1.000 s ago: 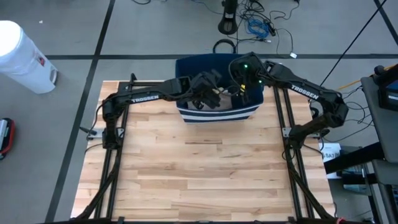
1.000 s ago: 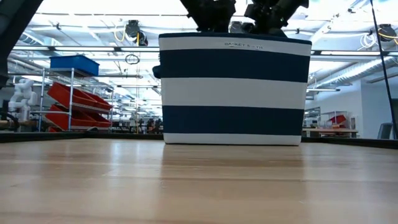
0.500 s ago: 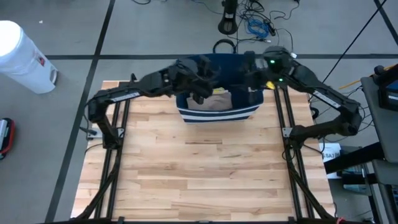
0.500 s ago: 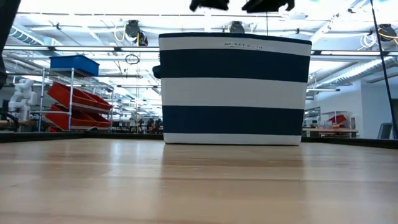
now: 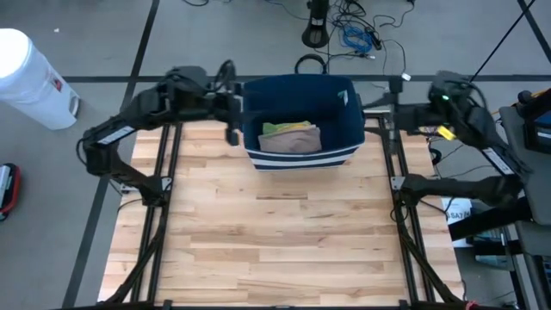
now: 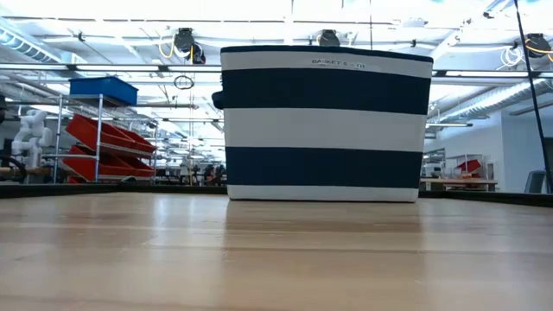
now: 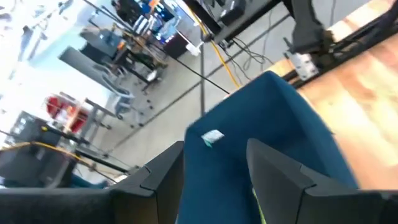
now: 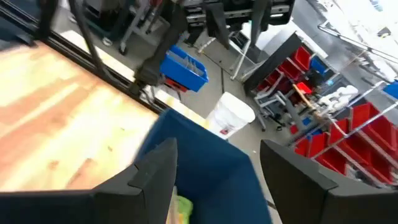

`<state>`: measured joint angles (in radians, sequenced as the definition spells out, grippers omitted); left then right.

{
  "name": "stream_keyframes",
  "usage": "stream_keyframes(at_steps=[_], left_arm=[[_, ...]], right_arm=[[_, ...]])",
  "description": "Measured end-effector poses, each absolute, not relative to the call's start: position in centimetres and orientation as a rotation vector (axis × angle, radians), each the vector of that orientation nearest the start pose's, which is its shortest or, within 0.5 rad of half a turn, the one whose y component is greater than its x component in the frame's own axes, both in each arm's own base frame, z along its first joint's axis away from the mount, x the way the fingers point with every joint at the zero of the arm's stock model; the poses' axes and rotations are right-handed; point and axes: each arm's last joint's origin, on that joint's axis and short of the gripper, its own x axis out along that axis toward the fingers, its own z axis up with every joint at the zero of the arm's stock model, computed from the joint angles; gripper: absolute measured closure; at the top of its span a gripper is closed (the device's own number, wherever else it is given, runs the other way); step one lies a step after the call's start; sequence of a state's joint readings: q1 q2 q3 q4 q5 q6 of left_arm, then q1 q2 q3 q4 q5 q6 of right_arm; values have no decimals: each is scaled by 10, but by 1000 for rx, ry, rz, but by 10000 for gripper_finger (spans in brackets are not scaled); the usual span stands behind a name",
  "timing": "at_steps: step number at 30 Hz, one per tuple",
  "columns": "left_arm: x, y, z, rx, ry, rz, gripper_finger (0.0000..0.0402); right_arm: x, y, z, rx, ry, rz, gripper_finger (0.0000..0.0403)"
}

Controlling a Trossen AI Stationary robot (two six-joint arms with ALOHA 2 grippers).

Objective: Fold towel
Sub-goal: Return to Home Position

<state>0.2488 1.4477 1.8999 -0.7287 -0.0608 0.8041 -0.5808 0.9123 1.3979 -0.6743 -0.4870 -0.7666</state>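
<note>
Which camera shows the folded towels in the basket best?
The high view: it looks straight down into the striped basket, showing the folded towels stacked inside. The low view shows only the basket's side wall. Both wrist views catch just a green sliver.

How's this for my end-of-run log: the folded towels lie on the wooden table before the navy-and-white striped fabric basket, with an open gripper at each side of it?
Wrong in one respect: the high view shows the folded towels inside the navy-and-white striped fabric basket, not on the wooden table. The open left gripper and right gripper do flank it.
</note>
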Motion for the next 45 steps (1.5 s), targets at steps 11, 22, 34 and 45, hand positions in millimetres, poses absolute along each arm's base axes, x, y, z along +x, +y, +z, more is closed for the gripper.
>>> stream_keyframes(at_steps=[11, 22, 34, 45], left_arm=[[204, 52, 511, 592, 436, 140, 223], [168, 42, 517, 510, 419, 113, 223], [121, 29, 502, 449, 383, 89, 223], [78, 19, 443, 376, 258, 161, 223]], right_arm=[[60, -22, 462, -572, 158, -5, 186], [7, 14, 456, -527, 71, -4, 186], [-26, 36, 433, -521, 28, -18, 186], [-11, 28, 405, -438, -65, 41, 186]])
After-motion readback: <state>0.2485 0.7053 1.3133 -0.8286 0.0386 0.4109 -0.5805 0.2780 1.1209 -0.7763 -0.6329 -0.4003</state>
